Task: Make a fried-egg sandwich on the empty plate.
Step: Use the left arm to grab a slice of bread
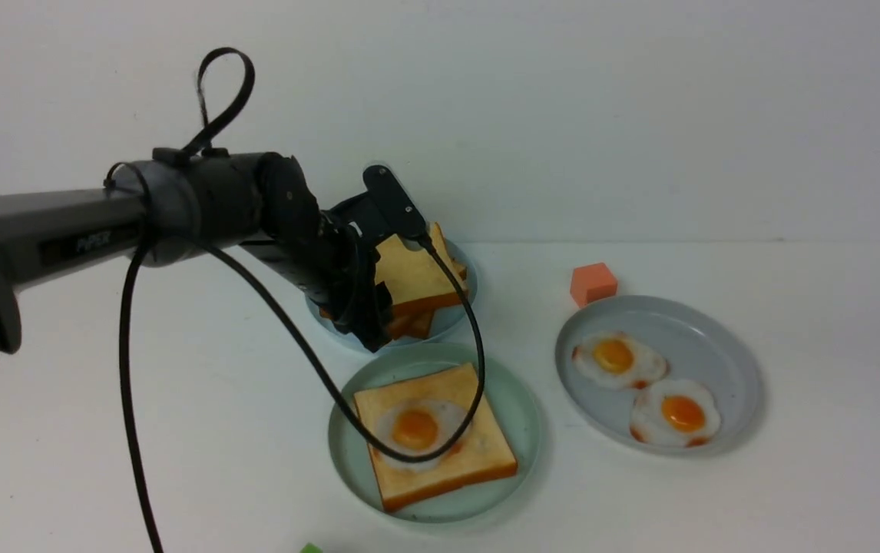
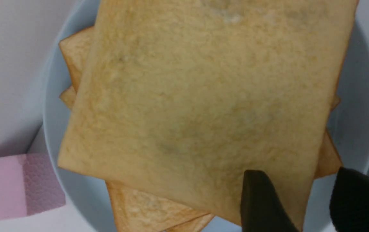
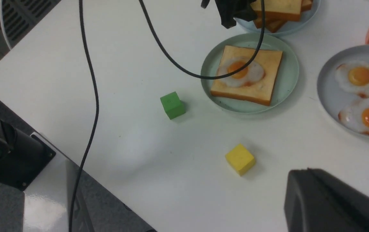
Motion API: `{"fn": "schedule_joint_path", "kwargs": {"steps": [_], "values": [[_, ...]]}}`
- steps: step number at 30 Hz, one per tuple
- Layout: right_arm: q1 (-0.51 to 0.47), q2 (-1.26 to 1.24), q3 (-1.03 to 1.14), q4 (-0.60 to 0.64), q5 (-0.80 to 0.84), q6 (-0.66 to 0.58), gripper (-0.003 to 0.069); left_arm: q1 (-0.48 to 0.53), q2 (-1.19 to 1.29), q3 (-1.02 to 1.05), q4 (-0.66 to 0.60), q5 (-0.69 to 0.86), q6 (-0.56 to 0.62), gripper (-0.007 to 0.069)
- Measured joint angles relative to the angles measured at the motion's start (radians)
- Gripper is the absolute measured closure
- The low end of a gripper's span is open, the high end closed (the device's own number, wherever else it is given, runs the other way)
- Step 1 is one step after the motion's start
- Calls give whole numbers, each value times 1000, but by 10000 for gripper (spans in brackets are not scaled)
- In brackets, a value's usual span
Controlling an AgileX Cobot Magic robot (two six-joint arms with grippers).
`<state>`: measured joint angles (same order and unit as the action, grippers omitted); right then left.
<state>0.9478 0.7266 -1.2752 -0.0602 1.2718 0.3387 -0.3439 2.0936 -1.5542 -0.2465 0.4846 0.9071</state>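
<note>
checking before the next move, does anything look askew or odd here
The top toast on the blue plate sits tilted and twisted against the slices beneath it, one corner raised. Nothing else stands out.

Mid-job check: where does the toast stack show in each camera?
Front view: toast stack at centre, just beyond the left hand.
Left wrist view: it fills most of the picture.
Right wrist view: at the top edge, right of centre.
Shared landmark: the light-blue plate beneath it.

The left arm (image 1: pixel 202 203) hides the toast stack's (image 1: pixel 418 278) left side behind the green plate (image 1: pixel 523 415); the green block (image 1: pixel 310 548) in front of that plate is cropped.
</note>
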Motion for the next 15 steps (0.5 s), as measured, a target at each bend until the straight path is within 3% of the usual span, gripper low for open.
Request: {"fn": "schedule_joint_path", "kwargs": {"steps": [9, 15], "values": [[0, 0, 0, 27, 0, 8, 645, -3, 12, -2, 7, -14, 2, 606], [0, 0, 0, 60, 0, 22, 638, -3, 12, -2, 9, -19, 2, 629]]}}
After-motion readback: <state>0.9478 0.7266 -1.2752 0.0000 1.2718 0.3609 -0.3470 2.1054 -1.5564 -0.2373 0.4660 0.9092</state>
